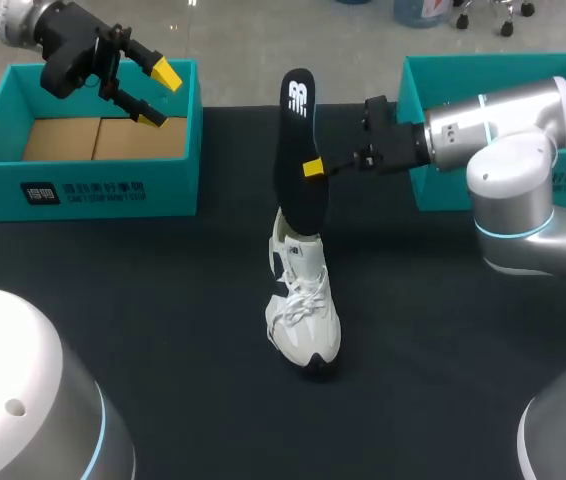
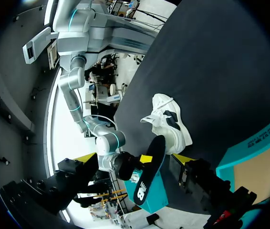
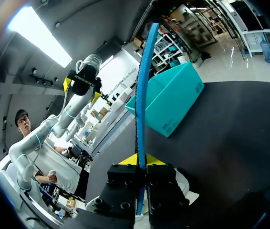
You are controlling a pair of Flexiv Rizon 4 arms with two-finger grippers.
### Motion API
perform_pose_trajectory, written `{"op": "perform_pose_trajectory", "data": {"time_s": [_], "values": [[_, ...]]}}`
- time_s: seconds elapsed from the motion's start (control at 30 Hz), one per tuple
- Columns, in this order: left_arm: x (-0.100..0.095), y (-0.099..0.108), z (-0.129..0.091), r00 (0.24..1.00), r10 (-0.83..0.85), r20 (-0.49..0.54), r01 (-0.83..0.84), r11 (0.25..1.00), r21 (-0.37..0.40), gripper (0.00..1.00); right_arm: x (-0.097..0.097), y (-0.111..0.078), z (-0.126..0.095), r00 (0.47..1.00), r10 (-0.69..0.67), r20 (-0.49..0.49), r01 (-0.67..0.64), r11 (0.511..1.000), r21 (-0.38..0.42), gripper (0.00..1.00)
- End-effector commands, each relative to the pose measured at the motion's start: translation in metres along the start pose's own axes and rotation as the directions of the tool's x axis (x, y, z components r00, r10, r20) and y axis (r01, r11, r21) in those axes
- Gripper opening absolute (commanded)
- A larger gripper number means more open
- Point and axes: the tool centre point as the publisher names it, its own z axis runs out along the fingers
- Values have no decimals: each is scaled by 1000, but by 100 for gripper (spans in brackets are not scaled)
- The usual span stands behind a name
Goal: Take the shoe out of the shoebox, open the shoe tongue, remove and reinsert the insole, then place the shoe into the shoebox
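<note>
**A:** Where is the shoe at this point?

**B:** The shoe (image 1: 303, 318) stands on the dark worktop (image 1: 143, 300), out of the shoebox (image 1: 83, 192). It sits roughly midway between that box and a second teal box (image 1: 433, 190), and nothing holds it.

**A:** And the insole?

**B:** The insole (image 1: 296, 150) rises almost upright above the shoe's opening. The right jaws are clamped on it about halfway along its length. In the right wrist view the insole (image 3: 141, 95) runs edge-on between the two yellow tips, and both press against it.

**A:** Is it clear of the shoe?

**B:** Hard to tell. Its lower end meets the collar, and it may be just inside or only touching.

**A:** What about the left side?

**B:** The left jaws hang apart over the shoebox, holding nothing, well away from the shoe.

**A:** How will these things handle when the insole goes back in?

**B:** I'd judge the insole light, thin and springy. Pushed from mid-length it will likely buckle rather than slide, so a hold nearer the heel end should drive it better. The shoe looks light with a soft upper. With nothing holding it, it could skid or tip over under that push. The firm heel collar seems the best place for the left jaws to steady it.
</note>
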Motion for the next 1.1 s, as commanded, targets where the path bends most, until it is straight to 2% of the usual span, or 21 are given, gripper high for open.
{"op": "perform_pose_trajectory", "data": {"time_s": [0.03, 0.33, 0.67, 0.97, 1.1], "values": [[0, 0, 0, 1000, 0, -3, 0, 1000, 0, 100, -1, -9, 4, 1000, 4, 3, -4, 1000, -6, 0], [0, 0, 0, 1000, 0, -3, 0, 1000, 0, 100, 0, -19, 5, 1000, 11, 0, -11, 1000, 2, 0], [0, 0, 0, 1000, 0, -3, 0, 1000, 0, 100, 7, -6, 15, 1000, -12, -9, 12, 1000, -16, 0], [0, 0, 0, 1000, 0, -3, 0, 1000, 0, 100, 4, -8, 24, 999, -40, -35, 38, 998, -41, 0], [0, 0, 0, 1000, 0, -3, 0, 1000, 0, 100, 4, -10, 26, 993, -100, -62, 95, 993, -68, 0]]}}
